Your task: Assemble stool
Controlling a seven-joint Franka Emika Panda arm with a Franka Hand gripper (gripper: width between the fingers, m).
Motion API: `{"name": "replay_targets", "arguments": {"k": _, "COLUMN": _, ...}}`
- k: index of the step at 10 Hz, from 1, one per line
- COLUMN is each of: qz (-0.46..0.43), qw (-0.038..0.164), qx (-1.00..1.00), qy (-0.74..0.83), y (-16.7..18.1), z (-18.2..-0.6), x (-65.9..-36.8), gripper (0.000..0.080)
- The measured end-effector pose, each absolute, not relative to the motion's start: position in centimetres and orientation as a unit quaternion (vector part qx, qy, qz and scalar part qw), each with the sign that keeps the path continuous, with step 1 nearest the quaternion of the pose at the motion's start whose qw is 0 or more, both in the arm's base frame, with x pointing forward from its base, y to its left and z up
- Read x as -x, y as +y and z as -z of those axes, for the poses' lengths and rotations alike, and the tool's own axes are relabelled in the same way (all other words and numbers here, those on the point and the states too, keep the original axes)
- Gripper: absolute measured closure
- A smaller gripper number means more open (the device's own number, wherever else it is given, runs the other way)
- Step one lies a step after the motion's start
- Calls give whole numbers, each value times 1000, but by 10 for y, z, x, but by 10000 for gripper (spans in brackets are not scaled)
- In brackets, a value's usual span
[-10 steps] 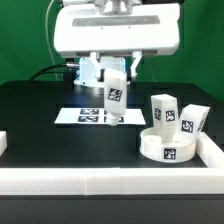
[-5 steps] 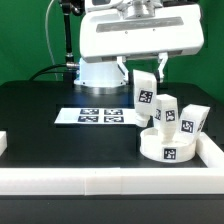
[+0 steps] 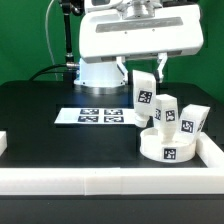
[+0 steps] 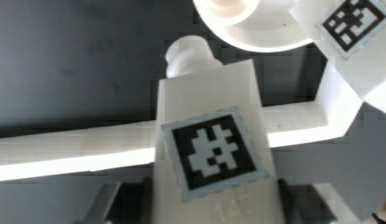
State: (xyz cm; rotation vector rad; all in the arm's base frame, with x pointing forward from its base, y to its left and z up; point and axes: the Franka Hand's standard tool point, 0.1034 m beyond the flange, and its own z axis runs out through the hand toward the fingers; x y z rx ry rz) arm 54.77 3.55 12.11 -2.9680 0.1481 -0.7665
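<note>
Between the jaws of the gripper a white leg is clamped by its upper end. The jaws stand part-way closed, one finger against each side face, and the leg hangs roughly upright and clear of the black table, its square tag facing the exterior camera. Below the jaws and toward the exterior view's right lies the seat disc, flat on the table, with a tag on its rim wall. On the disc stand a second leg and a third leg, both tagged. The second leg is just beside the held one, and contact between them cannot be determined. The held leg's lower end is near the disc's edge on the exterior view's left, but whether it is over the disc or short of it cannot be told. The wrist view shows the held leg's rounded tip directed toward the disc. Below the jaws toward the exterior view's left, the marker board lies flat on the table. The border rail runs along the near table edge, well apart from the jaws.
</note>
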Motion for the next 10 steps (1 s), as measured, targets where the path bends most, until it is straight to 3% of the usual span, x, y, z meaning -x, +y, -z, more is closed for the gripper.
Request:
{"name": "replay_targets", "arguments": {"k": 5, "qz": 243, "qw": 58, "qx": 967, "qy": 44, "y": 57, "z": -116, "x": -547, "gripper": 475}}
{"name": "replay_targets", "arguments": {"k": 9, "qz": 241, "qw": 57, "qx": 968, "qy": 46, "y": 55, "z": -114, "x": -546, "gripper": 475}}
{"name": "replay_targets", "arguments": {"k": 10, "qz": 223, "qw": 57, "qx": 971, "qy": 62, "y": 36, "z": -105, "x": -541, "gripper": 475}}
